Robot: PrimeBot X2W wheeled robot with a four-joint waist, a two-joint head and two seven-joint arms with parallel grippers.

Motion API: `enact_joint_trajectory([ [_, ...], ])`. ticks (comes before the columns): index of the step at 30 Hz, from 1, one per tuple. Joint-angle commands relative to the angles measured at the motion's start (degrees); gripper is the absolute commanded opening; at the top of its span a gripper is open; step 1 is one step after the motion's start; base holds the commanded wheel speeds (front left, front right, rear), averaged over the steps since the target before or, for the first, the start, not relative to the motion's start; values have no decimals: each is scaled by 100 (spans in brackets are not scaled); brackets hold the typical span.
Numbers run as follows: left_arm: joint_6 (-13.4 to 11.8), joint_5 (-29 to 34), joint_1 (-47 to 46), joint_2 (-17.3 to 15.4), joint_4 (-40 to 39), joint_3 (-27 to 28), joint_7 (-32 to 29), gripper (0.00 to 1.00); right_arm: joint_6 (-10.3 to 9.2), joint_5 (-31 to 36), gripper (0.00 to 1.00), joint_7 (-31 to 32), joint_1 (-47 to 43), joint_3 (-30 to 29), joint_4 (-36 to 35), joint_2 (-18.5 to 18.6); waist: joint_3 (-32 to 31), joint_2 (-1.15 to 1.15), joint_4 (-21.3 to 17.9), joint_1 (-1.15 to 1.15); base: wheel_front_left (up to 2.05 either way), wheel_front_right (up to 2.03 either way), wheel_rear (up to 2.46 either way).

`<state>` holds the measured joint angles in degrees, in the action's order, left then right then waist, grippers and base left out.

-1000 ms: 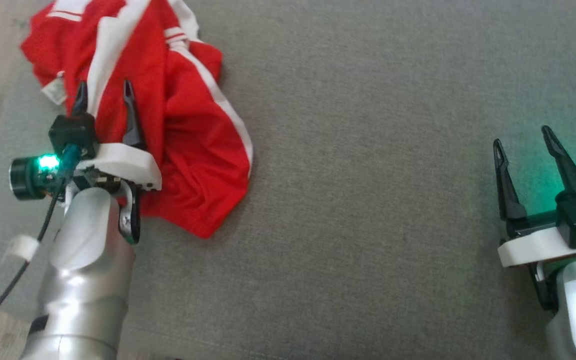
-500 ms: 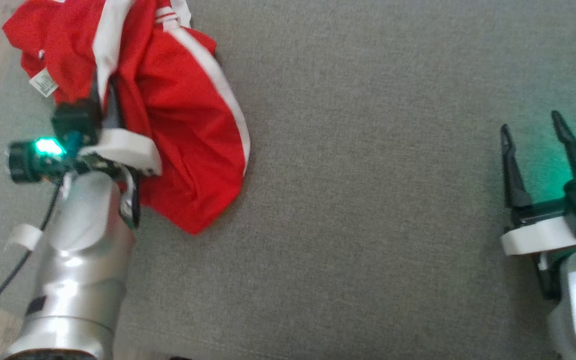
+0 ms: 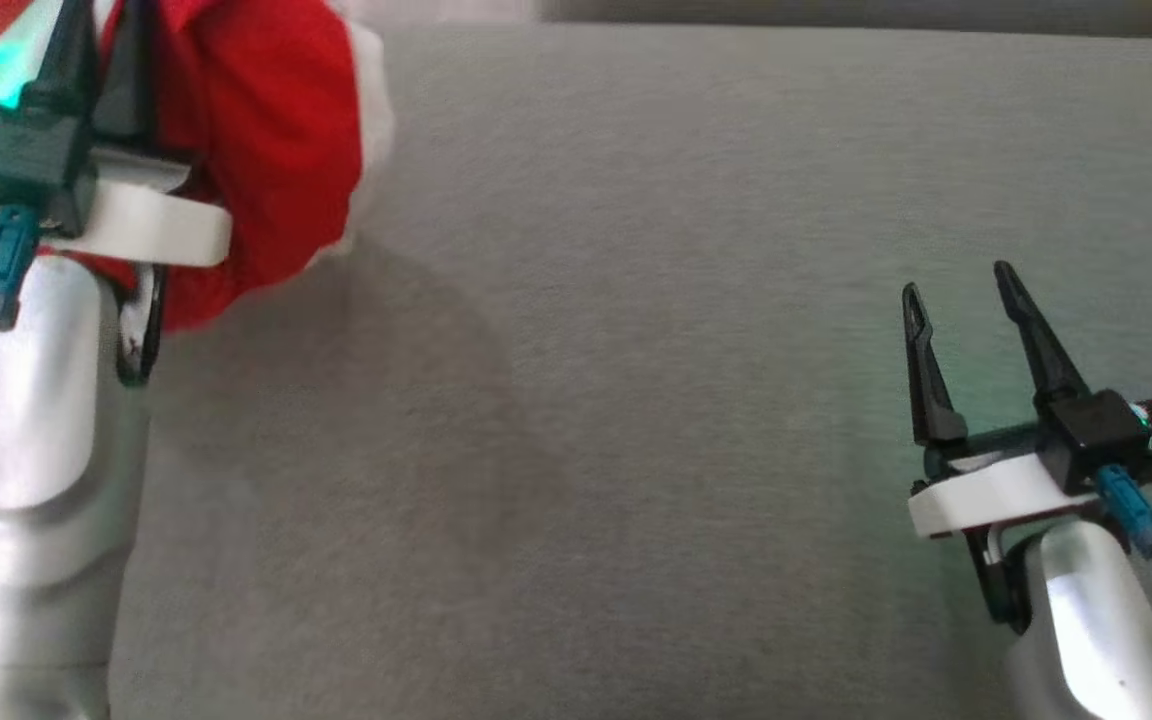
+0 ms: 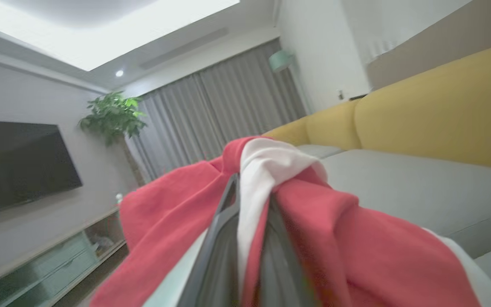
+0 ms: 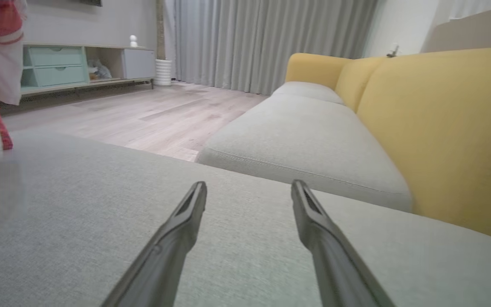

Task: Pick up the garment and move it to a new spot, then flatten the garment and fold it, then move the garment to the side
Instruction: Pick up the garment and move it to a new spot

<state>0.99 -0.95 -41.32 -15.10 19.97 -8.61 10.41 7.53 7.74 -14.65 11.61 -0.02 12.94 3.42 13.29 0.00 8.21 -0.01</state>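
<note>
the left gripper (image 3: 101,70) was clamped on a white-striped fold of the garment (image 3: 276,130), which hung from it over the seat's (image 3: 636,350) left end. the right gripper (image 3: 958,280) stood wide open, empty. a good carry needed height so no hem dragged, then a gentle set-down mid-seat.

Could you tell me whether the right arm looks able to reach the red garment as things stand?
Probably yes, with a long sideways reach: the open right end effector sits far across the grey cushion from the garment, which hangs pinched in the left end effector; nothing lies between.
</note>
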Motion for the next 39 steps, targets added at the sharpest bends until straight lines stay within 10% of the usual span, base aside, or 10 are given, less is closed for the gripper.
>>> enact_joint_trajectory([
  [1, 51, 96, -221, -298, -485, 79, -93, 0, -4, -107, 100, -35, 13, 169, -123, -45, -472, 0, -682, 1, 0, 0, 0],
  [11, 422, 121, -94, -293, -1894, -630, -961, 0, -4, -975, 100, -35, 68, 724, -259, -53, -275, 0, -2620, 1, 0, 0, 0],
  [21, 547, -73, 399, 685, -137, -1837, -410, 0, -4, -1493, 100, -35, 191, 1023, -367, -54, 597, 0, -3549, 1, 0, 0, 0],
  [22, 561, -82, 475, 777, 117, -1990, -301, 15, -4, -1524, 100, -35, 196, 1032, -379, -54, 654, 0, -3565, 1, 0, 0, 0],
  [24, 576, -92, 612, 925, 571, -2244, -77, 100, -4, -1554, 100, -35, 196, 1019, -384, -54, 710, 0, -3550, 1, 0, 0, 0],
  [39, -32, -249, 987, 885, 658, -2423, 454, 100, -4, -1035, 100, -35, -74, 490, -305, -54, 184, 0, -2285, 1, 0, 0, 0],
])
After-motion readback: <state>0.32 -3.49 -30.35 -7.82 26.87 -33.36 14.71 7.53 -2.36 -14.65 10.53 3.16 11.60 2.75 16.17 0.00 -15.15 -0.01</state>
